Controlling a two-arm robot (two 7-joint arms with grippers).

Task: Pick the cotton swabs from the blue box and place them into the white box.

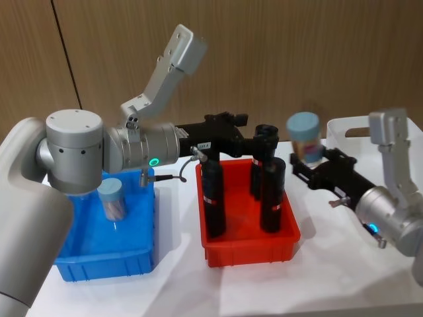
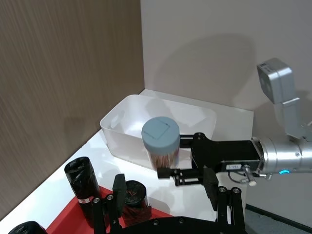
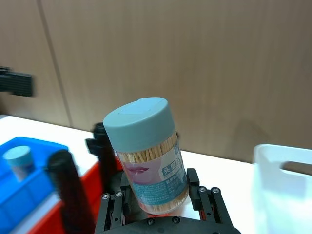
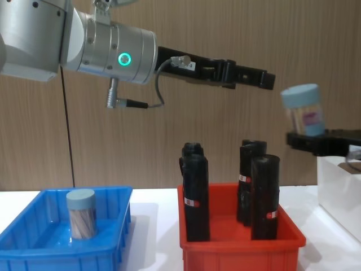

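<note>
Clear plastic, pale blue-grey lid: small cylindrical jar of cotton swabs [image 1: 304,135], upright in mid-air, clamped at its lower half by the fingers of the right gripper [image 1: 307,157]. At 2 o'clock from the red rectangular plastic bin [image 1: 251,247], just at 9 o'clock of the tall white plastic box [image 1: 336,144]. Second swab jar [image 1: 111,198] standing inside the shallow bright blue plastic box [image 1: 99,265], at 9 o'clock of the red bin. Above the tall black rolls [image 1: 272,198] in that bin, left gripper [image 4: 260,78] stretched out, fingers apart, holding nothing.
</note>
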